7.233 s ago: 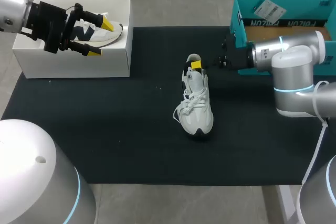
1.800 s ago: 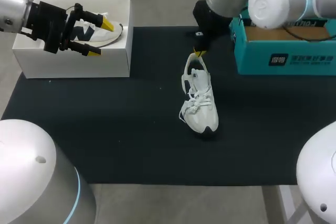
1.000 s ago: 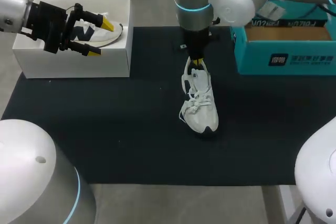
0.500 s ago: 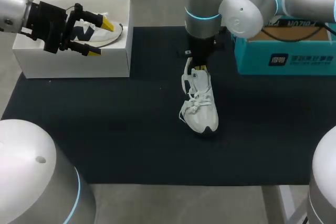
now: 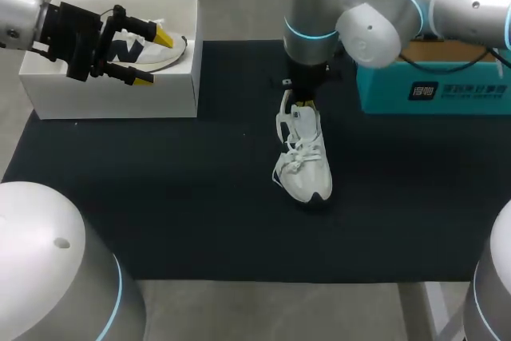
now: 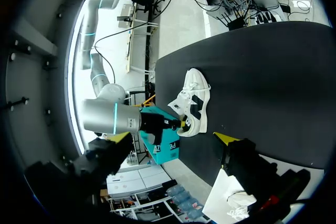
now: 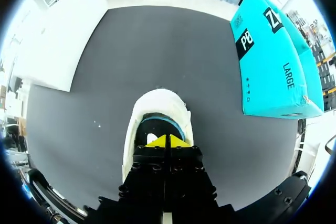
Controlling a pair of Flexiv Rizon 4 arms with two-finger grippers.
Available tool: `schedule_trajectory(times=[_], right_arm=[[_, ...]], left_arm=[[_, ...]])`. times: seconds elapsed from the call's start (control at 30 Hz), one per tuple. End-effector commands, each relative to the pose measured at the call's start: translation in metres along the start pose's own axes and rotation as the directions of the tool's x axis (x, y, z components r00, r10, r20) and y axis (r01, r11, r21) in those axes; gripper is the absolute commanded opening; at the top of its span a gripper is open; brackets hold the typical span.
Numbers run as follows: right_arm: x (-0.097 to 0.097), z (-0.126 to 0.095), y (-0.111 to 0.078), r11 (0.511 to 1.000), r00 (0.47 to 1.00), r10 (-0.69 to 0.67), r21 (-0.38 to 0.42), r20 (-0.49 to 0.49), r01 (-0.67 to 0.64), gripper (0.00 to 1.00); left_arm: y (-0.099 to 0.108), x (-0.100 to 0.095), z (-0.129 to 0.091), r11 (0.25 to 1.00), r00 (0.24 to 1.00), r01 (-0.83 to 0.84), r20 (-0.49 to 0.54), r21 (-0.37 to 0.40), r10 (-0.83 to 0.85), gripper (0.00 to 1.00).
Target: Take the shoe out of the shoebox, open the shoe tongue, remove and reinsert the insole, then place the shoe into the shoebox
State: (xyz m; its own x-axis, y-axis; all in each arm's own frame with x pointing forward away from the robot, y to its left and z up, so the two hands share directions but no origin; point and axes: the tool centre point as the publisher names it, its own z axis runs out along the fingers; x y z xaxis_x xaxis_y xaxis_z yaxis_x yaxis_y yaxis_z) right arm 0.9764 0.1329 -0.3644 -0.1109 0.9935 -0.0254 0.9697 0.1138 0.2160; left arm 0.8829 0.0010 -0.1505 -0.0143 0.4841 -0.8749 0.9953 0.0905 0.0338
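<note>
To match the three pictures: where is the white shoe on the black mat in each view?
Head view: white shoe at the mat's middle, heel under the right gripper.
Left wrist view: shoe far ahead, near teal box.
Right wrist view: shoe right below the gripper.
Shared landmark: teal box.

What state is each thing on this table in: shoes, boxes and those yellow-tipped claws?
White lace-up sneaker: upright on black mat, laces loose.
White cardboard shoebox: open, navy-and-white sneaker inside.
Teal cardboard box: open-topped.
Right gripper: shut, tips at the white sneaker's opening.
Left gripper: open, above the white shoebox.
</note>
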Motion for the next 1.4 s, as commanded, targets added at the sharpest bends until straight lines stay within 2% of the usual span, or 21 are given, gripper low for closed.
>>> schedule_trajectory(times=[0.03,0.3,0.53,0.63,0.83,0.93,1.07,1.4], right_arm=[[0.001,0.02,0.007,1.0,1.0,0.0,0.012,-0.001,0.0,0.0],[0.003,0.05,0.002,0.998,1.0,0.009,0.067,-0.02,-0.008,0.0],[0.012,0.06,-0.007,0.995,0.999,0.01,0.103,-0.044,-0.005,0.0],[0.015,0.053,-0.01,0.994,0.999,0.005,0.109,-0.041,-0.001,0.0],[0.01,0.014,-0.014,0.997,1.0,0.006,0.08,0.007,-0.006,0.0],[0.007,0.008,-0.015,0.997,1.0,-0.001,0.074,0.02,-0.001,0.0],[0.004,0.017,-0.019,0.996,1.0,0.002,0.092,0.027,-0.004,0.0],[0.005,0.062,-0.03,0.984,1.0,0.021,0.175,-0.018,-0.017,0.0]], left_arm=[[0.001,0.0,0.0,1.0,1.0,-0.001,-0.004,0.002,0.001,1.0],[0.001,0.0,0.0,1.0,1.0,-0.001,-0.004,0.002,0.001,1.0],[0.001,0.0,0.0,1.0,1.0,-0.001,-0.004,0.002,0.001,1.0],[0.001,0.0,0.0,1.0,1.0,-0.001,-0.004,0.002,0.001,1.0],[0.001,0.0,0.0,1.0,1.0,-0.001,-0.004,0.002,0.001,1.0],[0.001,0.0,0.0,1.0,1.0,-0.001,-0.004,0.002,0.001,1.0],[0.001,0.0,0.0,1.0,1.0,-0.001,-0.004,0.002,0.001,1.0],[0.001,0.0,0.0,1.0,1.0,-0.001,-0.004,0.002,0.001,1.0]])
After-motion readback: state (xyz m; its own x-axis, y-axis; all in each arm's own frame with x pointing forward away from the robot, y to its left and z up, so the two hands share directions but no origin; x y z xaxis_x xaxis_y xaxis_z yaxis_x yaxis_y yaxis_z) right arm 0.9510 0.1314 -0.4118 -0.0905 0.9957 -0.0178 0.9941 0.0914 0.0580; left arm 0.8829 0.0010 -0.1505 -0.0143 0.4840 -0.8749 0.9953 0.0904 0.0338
